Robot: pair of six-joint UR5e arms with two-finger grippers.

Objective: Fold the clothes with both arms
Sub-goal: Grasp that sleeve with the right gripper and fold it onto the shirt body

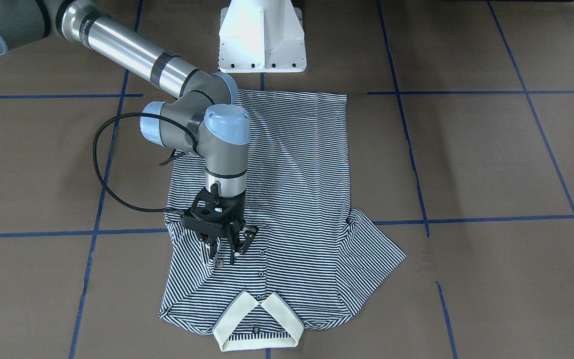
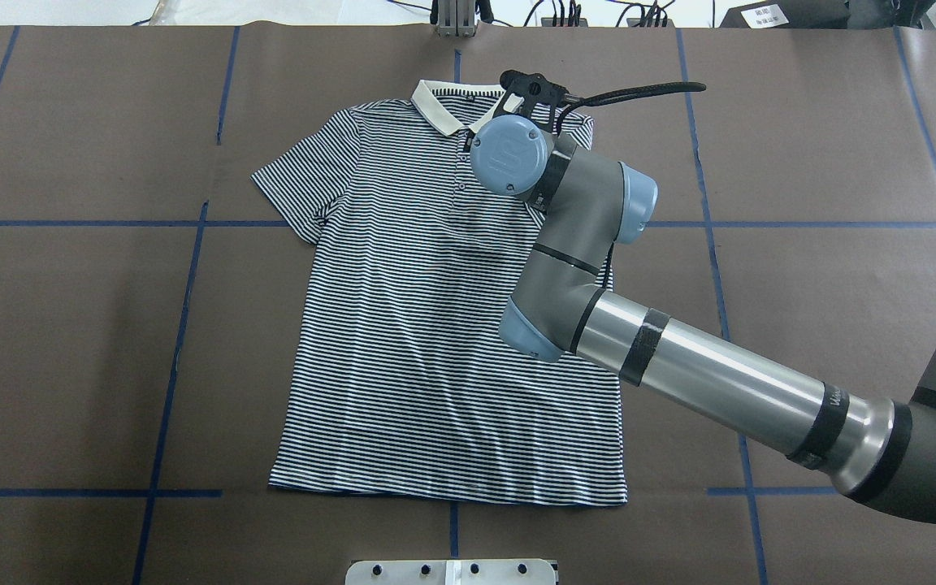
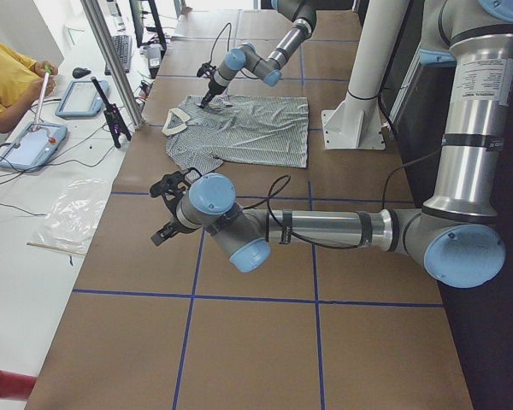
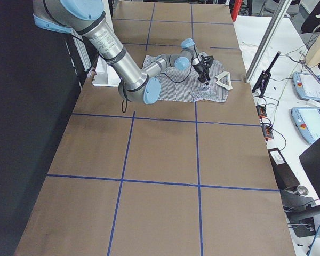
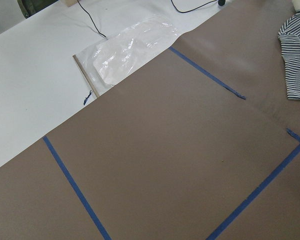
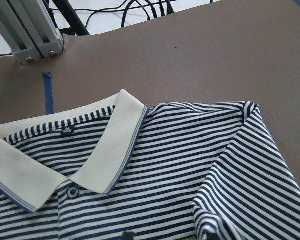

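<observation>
The striped polo shirt (image 1: 297, 189) lies flat, front up, on the brown table, its cream collar (image 1: 257, 324) at the far side from the robot. The sleeve on the robot's right is folded in over the chest (image 6: 240, 190); the other sleeve (image 2: 305, 179) lies spread out. My right gripper (image 1: 224, 252) points down over the chest beside the placket, fingers apart, holding nothing. My left gripper (image 3: 161, 212) hovers over bare table well to the left of the shirt (image 3: 256, 128); it is open. The left wrist view shows mostly bare table, with the bench, a plastic bag and a sleeve.
The white pedestal base (image 1: 262, 40) stands behind the shirt's hem. Blue tape lines (image 1: 132, 232) cross the table. A plastic bag (image 5: 125, 50) lies on the white bench past the table edge. An aluminium post (image 6: 25, 30) stands beyond the collar. An operator (image 3: 4, 77) sits there with tablets.
</observation>
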